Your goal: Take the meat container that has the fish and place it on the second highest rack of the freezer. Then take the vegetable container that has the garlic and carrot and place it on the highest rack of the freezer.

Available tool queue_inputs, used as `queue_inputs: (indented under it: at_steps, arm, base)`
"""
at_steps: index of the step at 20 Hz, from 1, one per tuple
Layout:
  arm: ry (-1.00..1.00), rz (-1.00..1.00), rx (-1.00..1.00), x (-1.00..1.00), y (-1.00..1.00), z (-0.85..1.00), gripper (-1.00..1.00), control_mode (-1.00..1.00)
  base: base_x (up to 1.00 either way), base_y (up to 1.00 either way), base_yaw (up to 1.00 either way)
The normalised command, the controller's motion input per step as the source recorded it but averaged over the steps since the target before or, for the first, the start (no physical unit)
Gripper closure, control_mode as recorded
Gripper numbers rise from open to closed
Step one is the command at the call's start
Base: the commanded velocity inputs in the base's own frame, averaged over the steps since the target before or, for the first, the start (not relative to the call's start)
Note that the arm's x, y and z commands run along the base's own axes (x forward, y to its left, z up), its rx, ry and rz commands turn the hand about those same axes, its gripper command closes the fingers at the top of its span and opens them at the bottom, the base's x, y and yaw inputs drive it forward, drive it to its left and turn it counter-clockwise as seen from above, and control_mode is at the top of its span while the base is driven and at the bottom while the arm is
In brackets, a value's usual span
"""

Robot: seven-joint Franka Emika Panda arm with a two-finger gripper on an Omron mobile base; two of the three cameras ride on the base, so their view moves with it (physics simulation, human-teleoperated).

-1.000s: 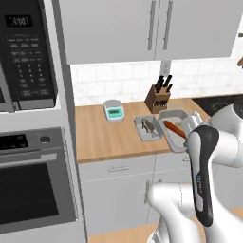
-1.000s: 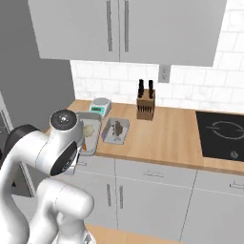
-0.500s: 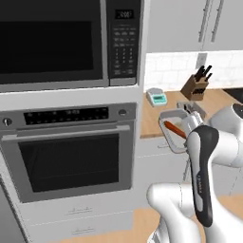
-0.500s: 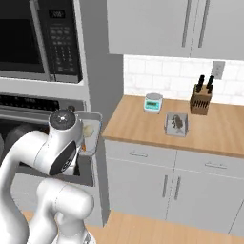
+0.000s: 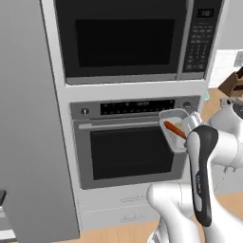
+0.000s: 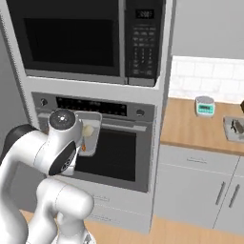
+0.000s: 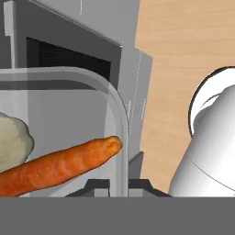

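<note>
- Wall oven with microwave above it; both sit dead ahead of the base.
- Vegetable container is held up in front of the oven door, at 3 o'clock in left base view, tilted.
- Gripper is clamped on the container's rim at 6 o'clock in hand view.
- Carrot lies inside; long axis runs 8 to 2 o'clock, tip pointing at the rim.
- Garlic is at 9 o'clock, touching the carrot.
- Meat container is on the counter, well apart at 3 o'clock.
</note>
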Motion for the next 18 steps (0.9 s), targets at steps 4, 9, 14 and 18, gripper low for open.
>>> queue_inputs:
  at_steps: [4, 9, 14, 18]
  arm:
    - [0.0, 0.0, 0.0, 0.0, 0.0, 0.0, 1.0, 1.0]
    - [0.0, 0.0, 0.0, 0.0, 0.0, 0.0, 1.0, 1.0]
    - [0.0, 0.0, 0.0, 0.0, 0.0, 0.0, 1.0, 1.0]
    - [0.0, 0.0, 0.0, 0.0, 0.0, 0.0, 1.0, 1.0]
  base:
    - [0.0, 1.0, 0.02]
    - [-0.12, 1.0, 0.0]
    - [-0.29, 1.0, 0.0]
    - [-0.53, 1.0, 0.0]
